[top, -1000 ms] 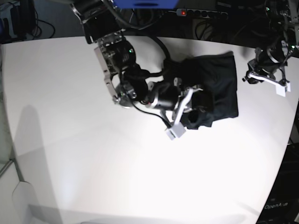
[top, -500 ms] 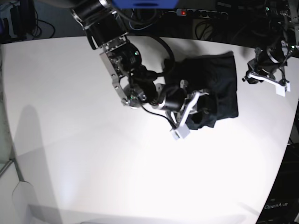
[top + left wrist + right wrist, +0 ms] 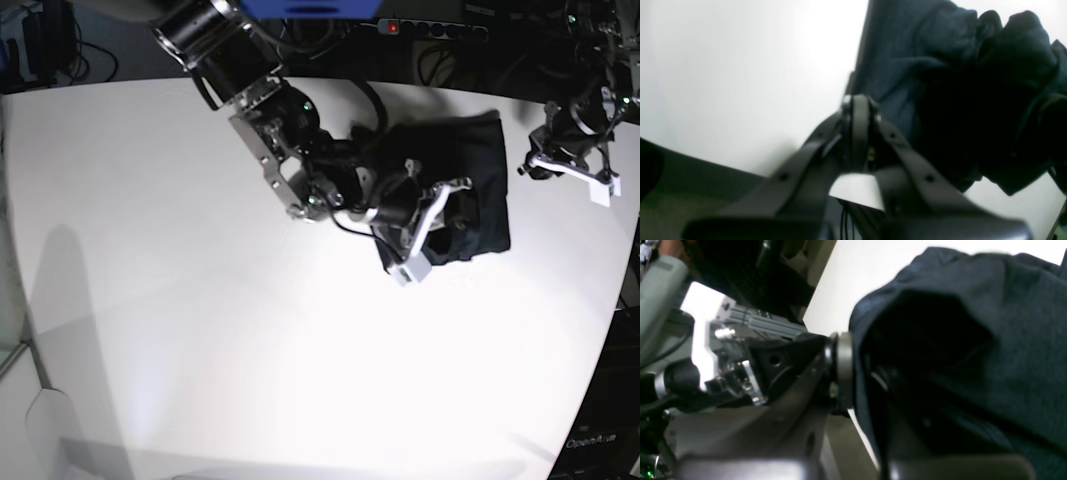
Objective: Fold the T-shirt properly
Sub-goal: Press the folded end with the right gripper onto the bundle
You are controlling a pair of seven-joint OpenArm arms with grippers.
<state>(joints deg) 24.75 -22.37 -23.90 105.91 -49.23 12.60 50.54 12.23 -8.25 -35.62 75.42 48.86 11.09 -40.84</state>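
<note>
Your right gripper (image 3: 440, 225) is clamped on a bunched fold of the soft black T-shirt (image 3: 470, 170), which lies folded on the white table (image 3: 200, 330). Your left gripper (image 3: 572, 172) hangs beside it, jaws together, holding nothing.

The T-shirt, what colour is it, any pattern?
Plain black T-shirt, no print; the base view shows it best.

overhead base, close wrists; shared T-shirt (image 3: 470, 180)
</note>
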